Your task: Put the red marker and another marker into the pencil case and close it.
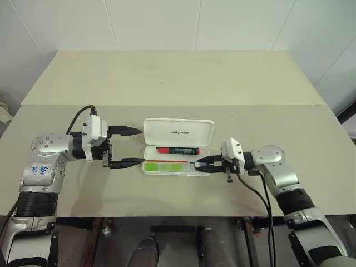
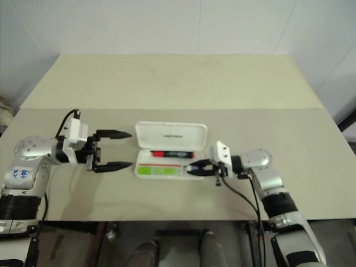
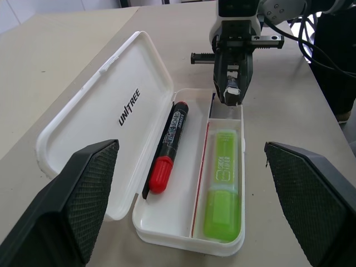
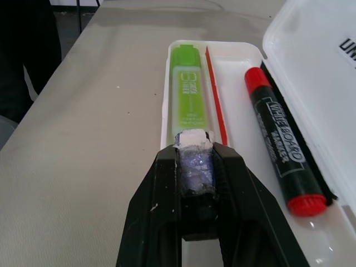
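Note:
The white pencil case (image 1: 178, 131) lies open mid-table, its lid tilted up on the far side. Inside, the red marker (image 1: 178, 150) lies in the far compartment, its red cap toward my left. The lime-green marker (image 1: 167, 166) lies in the near compartment. My left gripper (image 1: 142, 146) is open just left of the case, with nothing between its fingers. My right gripper (image 1: 198, 163) is shut on a small blue-and-white object. Its tips sit over the right end of the near compartment, just short of the green marker (image 4: 189, 89). I cannot tell whether they touch the case.
The case rests on a beige table (image 1: 178, 83) with a seam across its middle. A white wall stands behind it. Black cables (image 1: 256, 189) hang from my right arm near the table's front edge.

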